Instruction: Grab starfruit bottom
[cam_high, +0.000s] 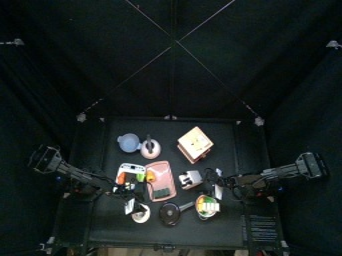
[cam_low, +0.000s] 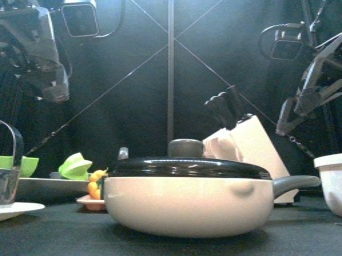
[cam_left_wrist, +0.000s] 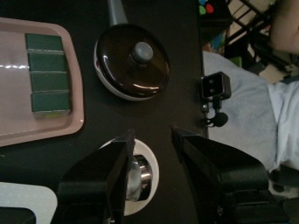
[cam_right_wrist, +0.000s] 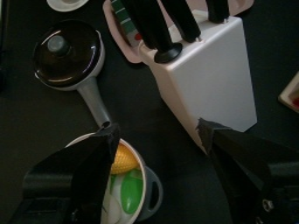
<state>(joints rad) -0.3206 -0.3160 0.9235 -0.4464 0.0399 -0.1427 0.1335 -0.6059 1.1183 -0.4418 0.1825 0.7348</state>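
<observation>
Below, a glossy round lidded pot beside an angular knife block.

We see a small black counter standing inside a pen of black curtains that hang dark on every side but the front. Thin pale lines cross upright at the back, meeting in the middle and running out to the corners. In the left wrist view, past the counter's edge, we look out to a pale floor with dark equipment on it.
</observation>
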